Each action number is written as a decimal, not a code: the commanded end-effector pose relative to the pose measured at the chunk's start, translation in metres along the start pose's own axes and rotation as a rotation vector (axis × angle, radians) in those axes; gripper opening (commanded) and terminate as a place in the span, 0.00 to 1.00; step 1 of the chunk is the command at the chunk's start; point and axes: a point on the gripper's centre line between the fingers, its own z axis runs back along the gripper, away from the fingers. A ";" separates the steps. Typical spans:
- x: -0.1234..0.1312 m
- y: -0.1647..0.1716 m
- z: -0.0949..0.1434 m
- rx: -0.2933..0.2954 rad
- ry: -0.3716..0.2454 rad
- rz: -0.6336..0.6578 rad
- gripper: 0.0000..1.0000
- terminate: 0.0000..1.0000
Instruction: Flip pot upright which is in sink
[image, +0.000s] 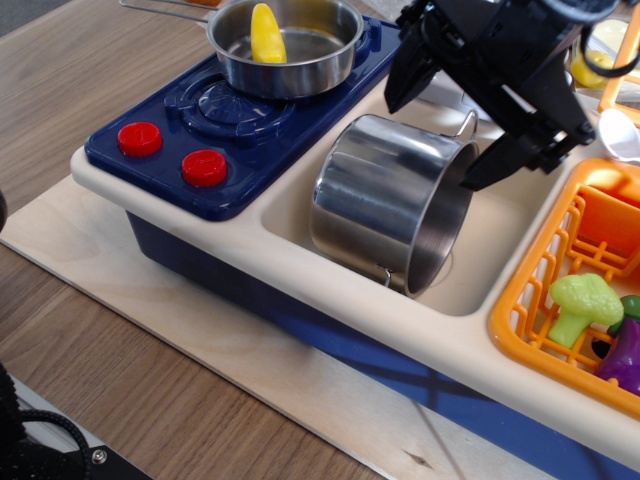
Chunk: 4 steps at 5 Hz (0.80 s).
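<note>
The shiny steel pot (385, 200) lies on its side in the cream sink (520, 185), its open mouth facing right and its base to the left. One wire loop handle shows at its top rim, another at the bottom. My black gripper (435, 135) is open and tilted, just above the pot's upper rim. One fingertip (398, 92) is behind the pot at the left, the other fingertip (478, 178) is near the rim at the right. It holds nothing.
A steel pan (290, 45) with a yellow corn piece sits on the navy stove (220, 110) with red knobs. An orange slatted basket (570, 290) with toy vegetables stands to the right of the sink. A spoon (620, 130) lies behind it.
</note>
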 end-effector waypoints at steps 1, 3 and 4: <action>0.003 0.009 -0.011 0.080 -0.079 -0.021 1.00 0.00; -0.001 0.019 -0.029 0.080 -0.135 -0.021 1.00 0.00; -0.002 0.021 -0.034 0.075 -0.153 -0.012 0.00 0.00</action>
